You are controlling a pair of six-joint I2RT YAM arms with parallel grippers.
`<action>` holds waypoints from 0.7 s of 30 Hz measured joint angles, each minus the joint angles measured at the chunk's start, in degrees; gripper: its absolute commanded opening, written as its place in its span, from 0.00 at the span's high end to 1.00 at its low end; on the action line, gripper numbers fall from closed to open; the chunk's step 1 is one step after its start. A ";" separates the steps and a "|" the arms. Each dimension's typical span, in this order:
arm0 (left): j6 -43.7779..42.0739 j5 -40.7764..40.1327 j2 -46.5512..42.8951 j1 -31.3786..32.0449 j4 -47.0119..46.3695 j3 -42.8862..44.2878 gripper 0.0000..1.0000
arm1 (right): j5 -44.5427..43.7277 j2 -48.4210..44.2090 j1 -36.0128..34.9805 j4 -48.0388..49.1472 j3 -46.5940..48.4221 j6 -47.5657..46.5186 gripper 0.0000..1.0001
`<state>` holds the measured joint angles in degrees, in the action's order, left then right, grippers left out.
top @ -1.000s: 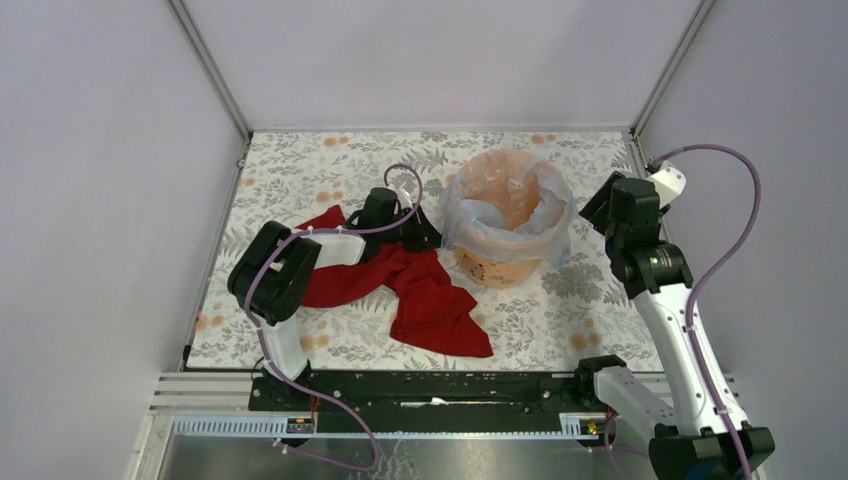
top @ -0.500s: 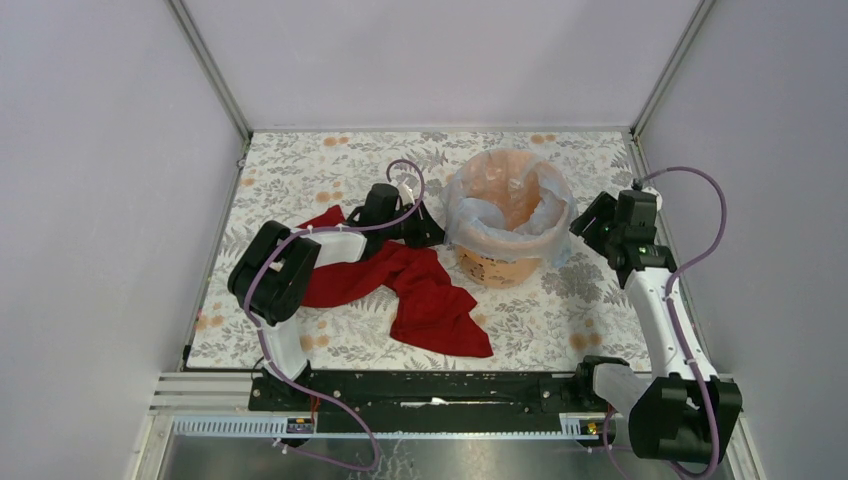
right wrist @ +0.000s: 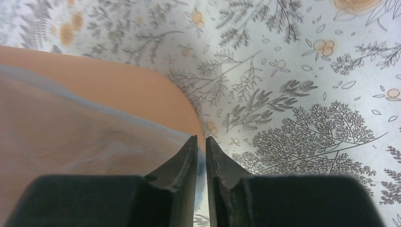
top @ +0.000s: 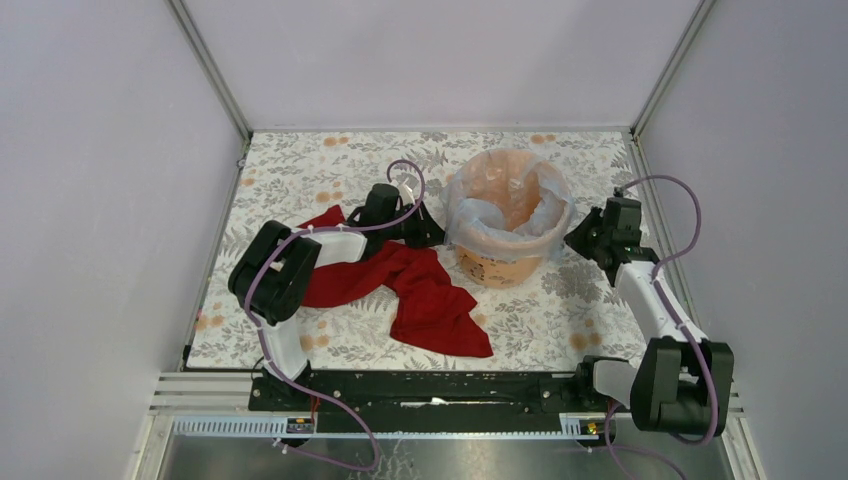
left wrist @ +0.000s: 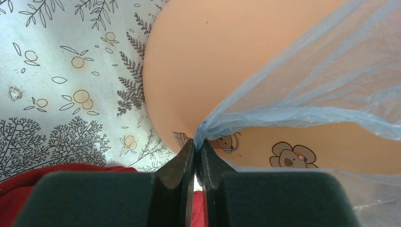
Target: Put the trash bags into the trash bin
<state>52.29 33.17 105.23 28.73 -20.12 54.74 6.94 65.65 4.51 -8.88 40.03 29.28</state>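
Blue bag [left wrist: 331, 80] pinched by left gripper [left wrist: 197, 142], right gripper [right wrist: 201, 138] too (draped over bin [left wrist: 213, 56]).

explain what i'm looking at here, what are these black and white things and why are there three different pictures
This is a robot with a left arm and a right arm, bolted at the near edge of a table. The wide picture comes from a fixed camera above and behind them. The other two come from small cameras on each wrist, so the dark wedges at the bottom are that arm's own fingers.

On the flowery tablecloth are an orange bucket and a crumpled red cloth. A thin pale-blue trash bag is draped into the bucket and over its rim.

The left hand is shut on a pinch of the bag at the bucket's left side. The right hand is at the right side, nearly shut, and seems to pinch the bag's edge too.
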 measured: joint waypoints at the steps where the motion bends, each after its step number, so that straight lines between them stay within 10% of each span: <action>1: 0.00 0.00 0.04 0.02 0.00 0.00 0.89 | -0.11 1.09 0.00 0.66 -0.50 0.00 0.90; 14: 0.02 0.00 1.46 0.46 -0.07 0.02 0.90 | 2.56 14.67 0.00 6.58 -3.34 0.61 0.99; 21: -0.11 0.00 1.46 0.46 0.17 0.07 0.90 | -1.33 10.84 0.00 -1.75 -1.77 -0.22 0.48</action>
<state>52.18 33.17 106.69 29.19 -19.94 54.81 5.61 76.49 4.51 -10.63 38.26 29.06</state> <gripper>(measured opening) 0.100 0.359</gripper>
